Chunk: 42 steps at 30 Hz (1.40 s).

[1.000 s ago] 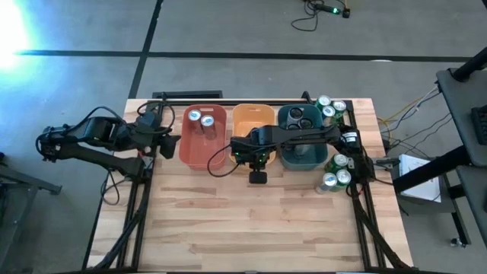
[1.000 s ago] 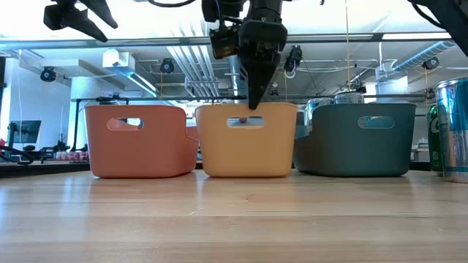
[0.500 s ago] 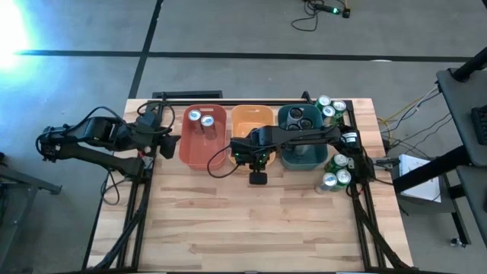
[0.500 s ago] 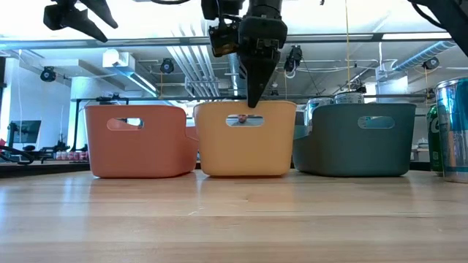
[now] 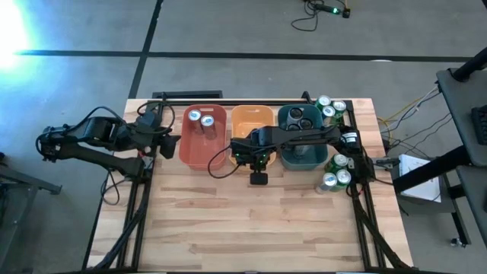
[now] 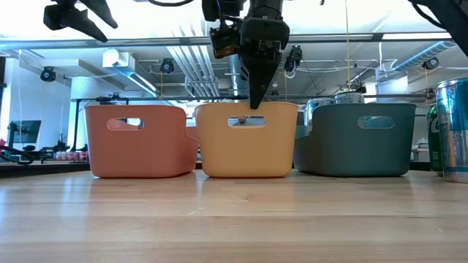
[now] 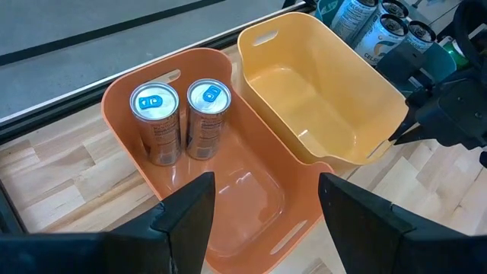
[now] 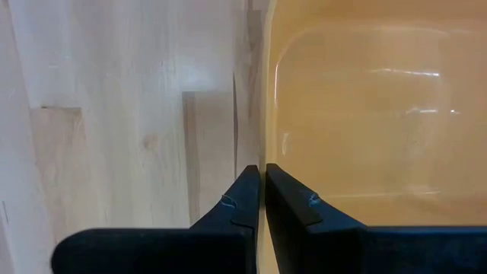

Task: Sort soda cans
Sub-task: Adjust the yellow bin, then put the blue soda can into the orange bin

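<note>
Three bins stand in a row at the table's far side: red point(image 5: 204, 156), orange point(image 5: 251, 125) and teal point(image 5: 298, 156). Two soda cans point(image 7: 154, 122) point(image 7: 207, 114) stand upright in the red bin, and dark cans point(image 5: 300, 116) in the teal one. Green cans cluster at the far right corner point(image 5: 331, 108) and by the right edge point(image 5: 336, 171). My right gripper point(image 6: 256, 98) is shut on the orange bin's near wall. My left gripper point(image 7: 262, 221) hangs open, up high, left of the red bin. My right gripper pinches the rim of the orange bin's near wall point(image 8: 263, 114), about mid-width above the handle slot point(image 6: 246, 121). One finger point(image 8: 293, 202) is inside the bin, the other point(image 8: 236, 202) outside. The fingers point down from above. The bin rests flat on the table.
The near half of the wooden table point(image 5: 251, 228) holds nothing. A tall can point(image 6: 453, 131) stands at the right edge in the low view. Cables and arm mounts run along both side edges.
</note>
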Each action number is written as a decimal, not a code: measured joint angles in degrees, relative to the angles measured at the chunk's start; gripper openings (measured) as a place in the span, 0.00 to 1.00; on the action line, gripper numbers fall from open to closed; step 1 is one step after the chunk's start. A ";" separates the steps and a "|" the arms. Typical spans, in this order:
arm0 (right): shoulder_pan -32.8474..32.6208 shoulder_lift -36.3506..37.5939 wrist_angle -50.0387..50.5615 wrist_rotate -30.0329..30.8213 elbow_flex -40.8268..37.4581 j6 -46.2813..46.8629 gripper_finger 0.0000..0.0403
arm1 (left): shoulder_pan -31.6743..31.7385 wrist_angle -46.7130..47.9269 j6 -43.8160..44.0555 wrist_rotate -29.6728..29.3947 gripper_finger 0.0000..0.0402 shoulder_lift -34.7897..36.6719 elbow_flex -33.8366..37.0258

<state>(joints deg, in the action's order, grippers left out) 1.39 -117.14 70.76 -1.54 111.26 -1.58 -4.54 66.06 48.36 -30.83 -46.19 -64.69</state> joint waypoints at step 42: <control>0.09 4.18 1.00 -1.49 -0.11 0.45 0.41 | 0.02 0.02 -0.42 -0.22 0.55 0.00 0.00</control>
<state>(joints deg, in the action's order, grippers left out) 1.48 -112.97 71.76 -3.03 111.15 -1.13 -4.51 66.08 47.94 -31.05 -46.19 -64.69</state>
